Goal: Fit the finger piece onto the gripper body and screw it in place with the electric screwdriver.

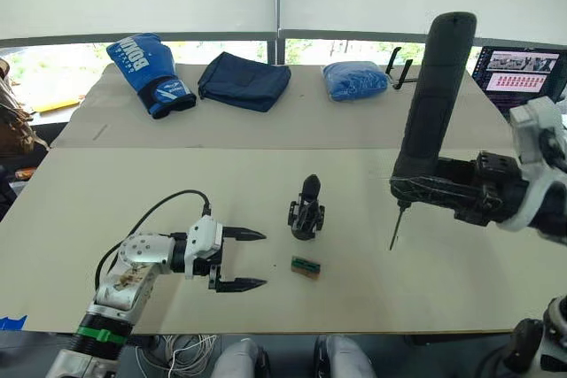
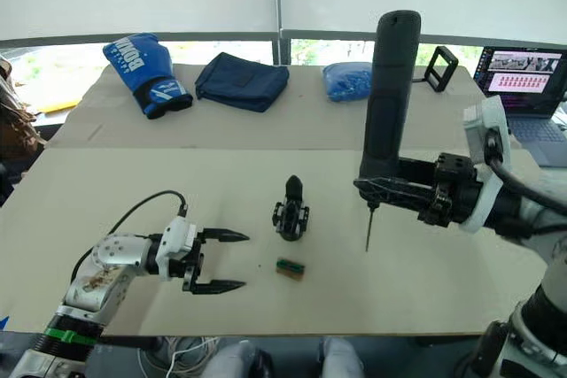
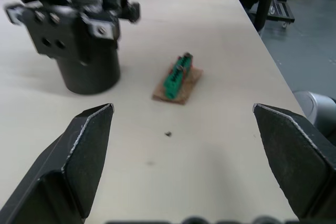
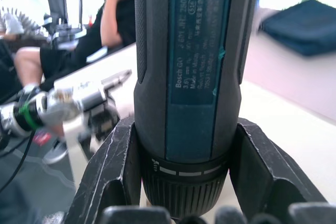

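Head stereo pair: both eyes looked forward and down over the pale beige table (image 1: 266,201), sharing almost the same field, slightly offset. Left wrist camera sat low and close to the table, facing along its black fingers toward the small black cylindrical gripper body (image 3: 84,51), also seen from the head. Right wrist camera faced the thick matte-black electric screwdriver (image 4: 189,77) at very close range.

On the pale table (image 1: 177,192) the gripper body (image 1: 306,211) stands upright near the middle, with a small green block (image 1: 306,265) lying just in front of it. The left claw (image 1: 252,259) rests low beside them, its two fingers spread apart. The right claw (image 1: 423,185) clamps the electric screwdriver (image 1: 431,99) upright, bit pointing down above the table. A blue boxing glove (image 1: 151,74), a folded navy cloth (image 1: 244,81), a blue bag (image 1: 355,80) and a laptop (image 1: 521,73) sit along the far side.
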You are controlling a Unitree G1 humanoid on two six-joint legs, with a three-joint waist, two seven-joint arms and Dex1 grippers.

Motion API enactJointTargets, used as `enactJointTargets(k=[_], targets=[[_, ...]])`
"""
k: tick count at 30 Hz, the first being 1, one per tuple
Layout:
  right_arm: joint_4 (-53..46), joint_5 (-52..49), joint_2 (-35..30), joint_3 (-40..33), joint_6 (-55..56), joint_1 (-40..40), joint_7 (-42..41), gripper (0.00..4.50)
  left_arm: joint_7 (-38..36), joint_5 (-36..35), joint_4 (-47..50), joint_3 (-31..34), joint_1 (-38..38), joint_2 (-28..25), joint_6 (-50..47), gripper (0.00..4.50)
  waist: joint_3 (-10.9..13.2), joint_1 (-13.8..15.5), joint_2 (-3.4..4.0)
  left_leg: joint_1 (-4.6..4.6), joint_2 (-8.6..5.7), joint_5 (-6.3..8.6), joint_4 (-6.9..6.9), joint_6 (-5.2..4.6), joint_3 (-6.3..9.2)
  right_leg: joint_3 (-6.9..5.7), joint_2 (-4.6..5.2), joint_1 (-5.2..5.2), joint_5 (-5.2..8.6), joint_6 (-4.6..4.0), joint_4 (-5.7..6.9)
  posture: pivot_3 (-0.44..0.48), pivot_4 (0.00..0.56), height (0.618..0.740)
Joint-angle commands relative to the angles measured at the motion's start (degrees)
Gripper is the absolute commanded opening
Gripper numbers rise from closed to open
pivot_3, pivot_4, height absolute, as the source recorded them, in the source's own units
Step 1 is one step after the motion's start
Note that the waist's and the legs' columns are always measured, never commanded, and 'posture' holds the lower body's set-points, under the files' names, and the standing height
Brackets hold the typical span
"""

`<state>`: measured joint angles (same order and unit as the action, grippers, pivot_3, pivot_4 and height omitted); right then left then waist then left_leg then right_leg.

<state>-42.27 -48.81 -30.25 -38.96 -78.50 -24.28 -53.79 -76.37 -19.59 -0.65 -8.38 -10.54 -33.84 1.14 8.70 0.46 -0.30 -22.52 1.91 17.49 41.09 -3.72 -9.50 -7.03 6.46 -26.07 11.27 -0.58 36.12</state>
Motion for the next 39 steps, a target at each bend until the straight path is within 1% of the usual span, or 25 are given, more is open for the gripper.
enactJointTargets(k=[1, 4, 5, 8, 10, 13, 16, 18, 24, 29, 39], targets=[[-5.95, -3.13, 4.36, 0.28, 10.15, 4.33, 4.21, 1.91, 1.57, 2.21, 0.75, -1.34, 0.31, 0.49, 1.90, 4.50, 0.00, 0.09, 0.00, 0.00, -0.04, -0.01, -0.02, -0.01, 0.00, 0.00, 0.03, 0.00, -0.01, 0.02, 0.00, 0.000, 0.150, 0.740], [-7.35, -3.36, 9.86, 4.31, 18.17, 8.88, 6.72, 1.91, 2.63, 3.32, -0.49, -2.46, -0.02, 1.72, 2.64, 4.50, -0.01, -0.03, 0.01, 0.04, -0.04, -0.02, -0.04, -0.03, -0.01, 0.03, -0.01, 0.01, -0.03, 0.03, 0.01, 0.000, 0.150, 0.740], [-7.27, -3.11, 10.64, 5.53, 20.13, 9.87, 7.61, 1.91, 2.83, 3.56, -0.84, -2.68, -0.18, 2.00, 2.84, 4.50, -0.01, -0.09, 0.01, 0.10, -0.03, -0.02, -0.04, -0.03, -0.04, 0.04, -0.05, 0.05, -0.02, 0.03, 0.01, 0.000, 0.150, 0.740], [-6.09, 7.02, 9.56, 15.46, 35.99, 14.48, 0.05, 1.91, 4.37, 5.97, -3.12, -4.61, -1.49, 4.01, 3.96, 4.50, -0.01, -0.31, 0.02, 0.17, -0.05, -0.02, -0.05, -0.03, -0.09, 0.05, -0.08, 0.10, -0.02, 0.04, 0.03, 0.000, 0.150, 0.740], [-4.11, 10.50, 8.94, 19.73, 44.24, 15.36, -3.37, 1.91, 5.08, 7.23, -4.07, -5.88, -2.13, 5.02, 4.00, 4.50, -0.01, -0.45, 0.02, 0.22, -0.06, -0.02, -0.07, -0.03, -0.11, 0.05, -0.11, 0.14, -0.01, 0.06, 0.00, 0.000, 0.150, 0.740], [-1.02, 12.29, 8.94, 23.35, 50.84, 14.24, -4.03, 1.91, 5.62, 9.21, -5.49, -8.13, -2.73, 6.53, 4.01, 4.50, -0.01, -0.39, 0.02, 0.27, -0.06, -0.03, -0.04, -0.04, -0.11, 0.06, -0.12, 0.20, 0.00, 0.07, 0.02, 0.000, 0.150, 0.740], [1.01, 13.67, 7.69, 27.35, 55.19, 14.33, -6.11, 1.91, 6.26, 10.05, -6.11, -9.66, -3.01, 8.03, 3.27, 4.50, -0.02, -0.20, 0.04, 0.57, -0.05, -0.03, -0.08, -0.05, -0.08, 0.03, -0.10, 0.58, 0.00, 0.07, -0.07, 0.000, 0.150, 0.740], [1.81, 14.21, 6.75, 29.29, 57.43, 14.82, -6.84, 1.91, 6.79, 10.05, -6.06, -9.97, -3.26, 8.88, 2.66, 4.50, -0.03, 0.10, 0.06, 0.81, -0.05, 0.00, -0.13, -0.09, -0.04, 0.00, -0.07, 0.83, 0.03, 0.09, -0.16, 0.000, 0.150, 0.740], [3.53, 14.59, 4.21, 33.95, 59.32, 14.80, -6.41, 1.91, 7.85, 10.39, -5.65, -10.84, -4.47, 10.49, 0.86, 4.50, -0.03, 0.36, 0.06, 0.80, -0.06, 0.08, -0.08, -0.23, 0.03, -0.03, 0.07, 0.89, 0.02, 0.09, -0.17, 0.000, 0.150, 0.740], [4.86, 15.25, 2.41, 35.09, 61.10, 15.32, -5.99, 1.91, 8.19, 10.40, -5.04, -11.29, -5.20, 11.30, -0.37, 4.50, -0.03, 0.37, 0.06, 0.79, -0.05, 0.11, -0.07, -0.27, 0.04, -0.03, 0.08, 0.89, 0.02, 0.09, -0.17, 0.000, 0.150, 0.740], [6.92, 16.33, -0.31, 36.36, 64.90, 17.34, -6.45, 1.91, 8.53, 10.99, -4.28, -12.12, -5.50, 11.22, -1.59, 4.50, -0.03, 0.38, 0.05, 0.78, -0.04, 0.13, -0.07, -0.31, 0.06, -0.03, 0.08, 0.89, 0.02, 0.10, -0.19, 0.000, 0.150, 0.740]])
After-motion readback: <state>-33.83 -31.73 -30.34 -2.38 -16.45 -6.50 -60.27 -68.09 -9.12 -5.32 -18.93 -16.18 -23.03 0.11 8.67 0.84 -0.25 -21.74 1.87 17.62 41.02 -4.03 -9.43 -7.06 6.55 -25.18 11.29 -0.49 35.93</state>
